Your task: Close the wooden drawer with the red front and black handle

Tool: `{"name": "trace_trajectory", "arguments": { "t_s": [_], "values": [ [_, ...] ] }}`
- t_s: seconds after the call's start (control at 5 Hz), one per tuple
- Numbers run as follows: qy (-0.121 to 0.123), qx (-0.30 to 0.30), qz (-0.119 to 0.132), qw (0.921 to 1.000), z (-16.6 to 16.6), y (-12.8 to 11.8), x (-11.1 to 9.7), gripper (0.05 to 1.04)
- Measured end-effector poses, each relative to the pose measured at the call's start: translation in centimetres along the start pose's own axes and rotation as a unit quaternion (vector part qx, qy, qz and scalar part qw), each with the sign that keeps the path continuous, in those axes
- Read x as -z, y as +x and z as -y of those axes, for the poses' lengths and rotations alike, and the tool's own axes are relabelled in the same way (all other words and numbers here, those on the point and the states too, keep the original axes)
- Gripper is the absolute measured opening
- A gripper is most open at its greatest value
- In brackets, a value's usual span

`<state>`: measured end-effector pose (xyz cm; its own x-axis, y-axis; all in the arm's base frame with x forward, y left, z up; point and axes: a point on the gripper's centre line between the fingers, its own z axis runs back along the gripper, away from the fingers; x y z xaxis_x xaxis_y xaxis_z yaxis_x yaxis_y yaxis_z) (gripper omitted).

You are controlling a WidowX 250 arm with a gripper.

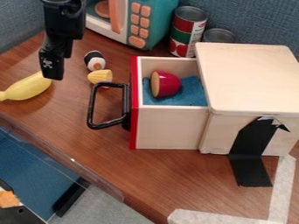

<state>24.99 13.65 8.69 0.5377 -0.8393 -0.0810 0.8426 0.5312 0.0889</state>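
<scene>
In the camera view, the gripper (51, 75) hangs at upper left, beside the tip of the yellow banana (26, 88); whether it is clenched or released cannot be told. The banana lies on the table (76, 144), left of a small yellow piece (100, 77). The wooden drawer (168, 127) stands pulled out, exposing a red half-fruit (168, 84) on blue cloth (190, 95) that probably cushions it.

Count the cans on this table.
2. A can with a red and green label stands beside the toy microwave; a second can sits partly hidden behind the wooden box, which may hide more.
</scene>
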Motion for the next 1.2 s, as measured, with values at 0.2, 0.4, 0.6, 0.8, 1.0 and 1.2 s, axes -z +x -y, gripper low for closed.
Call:
{"name": "trace_trajectory", "arguments": {
  "t_s": [0.2, 0.4, 0.6, 0.8, 1.0, 1.2],
  "values": [
    [-0.010, 0.001, 0.001, 0.9999, 0.3, 0.1, 0.6, 1.001],
    [-0.011, 0.011, 0.015, 0.9998, 1.4, 0.5, 1.8, 1.001],
    [-0.003, 0.003, 0.023, 0.9997, 2.6, 0.7, 2.5, 1.001],
    [0.013, -0.003, 0.020, 0.9997, 3.5, 1.1, 3.5, 1.001],
    [0.029, -0.026, 0.026, 0.9989, 3.4, 1.5, 4.0, 1.001],
    [0.022, -0.063, 0.032, 0.9972, 3.4, 2.5, 4.8, 1.001]
  ]
}}
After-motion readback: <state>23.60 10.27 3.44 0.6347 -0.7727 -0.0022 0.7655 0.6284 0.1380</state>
